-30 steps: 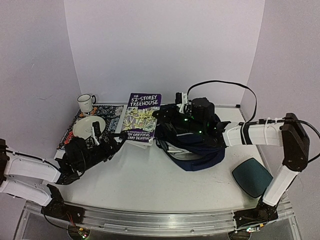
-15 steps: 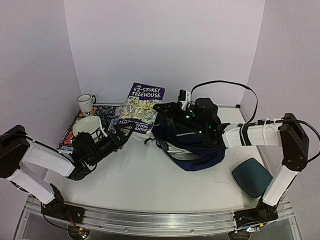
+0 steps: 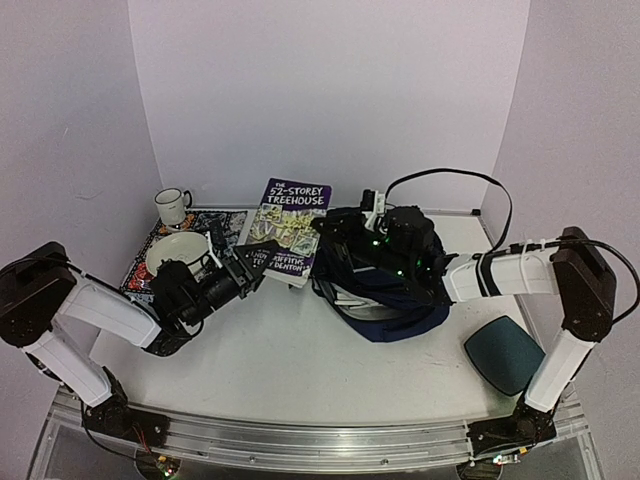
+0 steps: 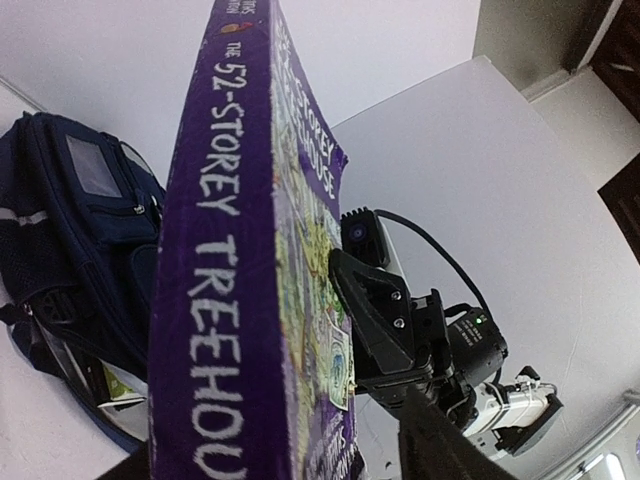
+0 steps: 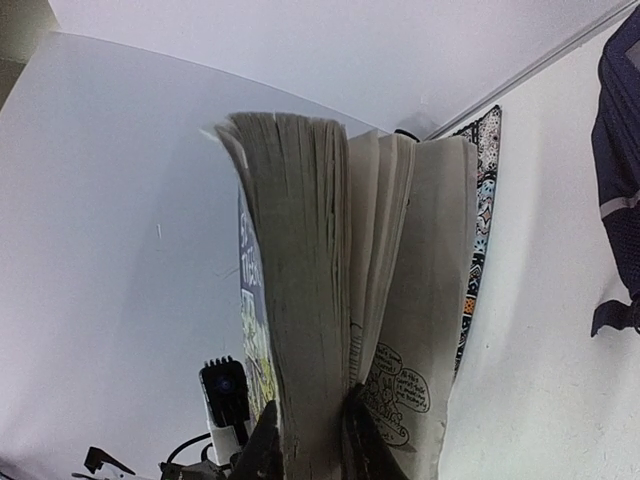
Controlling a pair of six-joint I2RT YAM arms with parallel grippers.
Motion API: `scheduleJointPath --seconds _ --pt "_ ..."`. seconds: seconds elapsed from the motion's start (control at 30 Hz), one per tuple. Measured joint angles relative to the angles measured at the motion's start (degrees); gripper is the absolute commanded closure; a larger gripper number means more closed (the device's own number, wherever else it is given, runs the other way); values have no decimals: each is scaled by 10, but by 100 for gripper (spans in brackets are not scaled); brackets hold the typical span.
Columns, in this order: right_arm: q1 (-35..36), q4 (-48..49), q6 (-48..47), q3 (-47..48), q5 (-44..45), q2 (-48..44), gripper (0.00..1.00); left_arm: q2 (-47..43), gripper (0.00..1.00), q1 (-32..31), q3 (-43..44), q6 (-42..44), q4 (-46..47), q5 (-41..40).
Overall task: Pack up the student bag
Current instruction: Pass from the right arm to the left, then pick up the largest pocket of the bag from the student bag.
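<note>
pinching only the front cover and a thick sheaf of pages, the right gripper (image 5: 312,448) has a poor hold on the book (image 3: 290,225). its jaws are partly apart around the open edge of part of the page block, while the other pages and a cover fan away loose. if it pulls or twists, i judge those pages could crease, tear or slide out.

the left gripper (image 3: 256,264) sits at the book's near-left corner with the spine running between its jaws, which stand partly apart. i cannot tell whether they press the covers. if they do not, the book, tilted up off the table, could swing or drop when the right one moves.

the bag (image 3: 392,305) lies slumped on the table right of centre, under the right arm and just beside the book. its mouth looks soft and partly collapsed, so a splayed book could catch on the rim or shove the bag away instead of going in.

the two wrists are close together and could clash. a wide swing of the left arm could knock the dish (image 3: 178,250) or the mug (image 3: 172,205).
</note>
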Motion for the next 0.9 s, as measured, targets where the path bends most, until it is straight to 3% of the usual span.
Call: scheduleJointPath --seconds 0.2,0.37,0.57,0.7,0.77,0.9 --pt "0 2 -7 -9 6 2 99 18 76 0 0 -23 -1 6" --pt "0 -2 -40 -10 5 2 78 18 98 0 -10 -23 -1 -3" --pt "2 -92 -143 -9 3 -7 34 11 100 11 -46 -26 -3 -4" --pt "1 -201 -248 8 13 -43 11 9 100 45 -72 -33 -20 0" --pt "1 -261 -308 25 24 -65 3 4 100 65 -76 -40 -30 10" --pt "0 -386 -425 79 59 -96 2 -14 100 94 -76 -42 -36 33"
